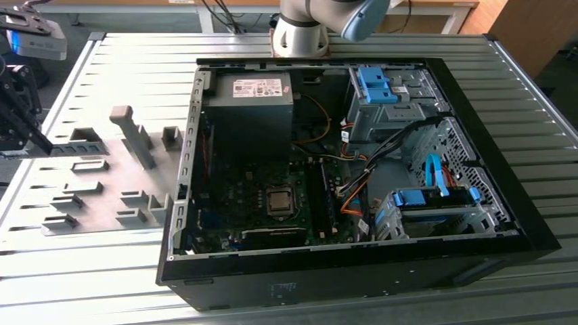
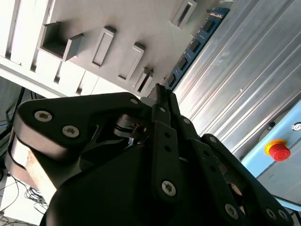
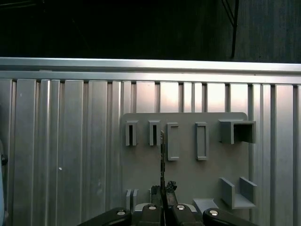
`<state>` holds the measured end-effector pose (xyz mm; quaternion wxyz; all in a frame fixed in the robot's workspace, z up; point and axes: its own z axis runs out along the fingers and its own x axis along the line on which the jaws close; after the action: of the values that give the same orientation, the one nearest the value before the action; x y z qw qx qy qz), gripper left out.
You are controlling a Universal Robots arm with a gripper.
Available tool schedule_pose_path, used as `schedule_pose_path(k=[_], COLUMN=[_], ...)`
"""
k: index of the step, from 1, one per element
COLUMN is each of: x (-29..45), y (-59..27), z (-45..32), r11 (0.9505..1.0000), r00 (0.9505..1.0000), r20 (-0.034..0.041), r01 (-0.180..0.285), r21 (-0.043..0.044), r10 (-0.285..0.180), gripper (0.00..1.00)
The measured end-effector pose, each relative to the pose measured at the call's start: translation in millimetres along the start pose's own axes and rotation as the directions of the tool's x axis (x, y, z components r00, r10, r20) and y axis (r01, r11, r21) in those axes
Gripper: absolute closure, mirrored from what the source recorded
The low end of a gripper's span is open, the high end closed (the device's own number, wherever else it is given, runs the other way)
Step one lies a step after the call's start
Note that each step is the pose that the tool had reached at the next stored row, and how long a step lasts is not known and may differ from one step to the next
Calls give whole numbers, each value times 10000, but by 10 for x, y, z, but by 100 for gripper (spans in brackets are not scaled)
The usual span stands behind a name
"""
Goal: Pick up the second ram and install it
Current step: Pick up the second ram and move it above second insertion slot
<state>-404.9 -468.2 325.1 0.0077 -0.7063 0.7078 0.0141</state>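
gripper [image 3: 163, 190] pressed together, pinching the second ram [image 3: 162, 155] by one end, with the board edge-on in the first wrist view. the blue stick runs out from the fingertips over the grey holder plate [image 3: 188, 176] on the ribbed metal table [image 3: 70, 165]. whether it touches the plate cannot be told. the open computer case [image 1: 361, 281] lies towards the exterior view's right.

Bright even daylight, soft shadows

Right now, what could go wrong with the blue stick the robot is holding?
The gripper pinches the second ram near one end only, so the stick might tilt or slip. It also hangs close to the grey holder blocks and could bump one.
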Motion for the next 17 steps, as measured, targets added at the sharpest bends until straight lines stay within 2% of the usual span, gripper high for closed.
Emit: schedule_pose_path(k=[17], x=[-6], y=[2], z=[-204], r11=[10000], r00=[10000], r20=[1], r01=[0], r21=[1], r10=[0], gripper=[86])
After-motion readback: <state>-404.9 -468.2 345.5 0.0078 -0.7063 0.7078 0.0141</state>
